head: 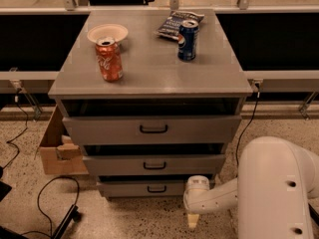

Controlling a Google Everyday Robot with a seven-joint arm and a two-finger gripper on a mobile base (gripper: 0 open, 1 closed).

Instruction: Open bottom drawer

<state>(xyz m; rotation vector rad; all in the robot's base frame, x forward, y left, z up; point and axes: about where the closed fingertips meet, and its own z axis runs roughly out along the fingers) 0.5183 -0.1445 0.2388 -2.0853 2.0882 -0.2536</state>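
The gripper (193, 222) hangs low above the floor, just beside the right end of the bottom drawer (124, 188); I cannot tell if it is open or closed. This drawer is the lowest of three. Farther, the worktop (149, 71) carries a red can (109, 59), a blue can (187, 40) and a bowl (107, 33).

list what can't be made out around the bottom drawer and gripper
Camera view: bottom drawer interior, shadowed under the middle drawer front.
Gripper, low and right of the bottom drawer: whether it is open or closed, and whether it touches the floor, too small.
Cardboard box: right side behind the cabinet.
Robot arm: cut off by right edge.
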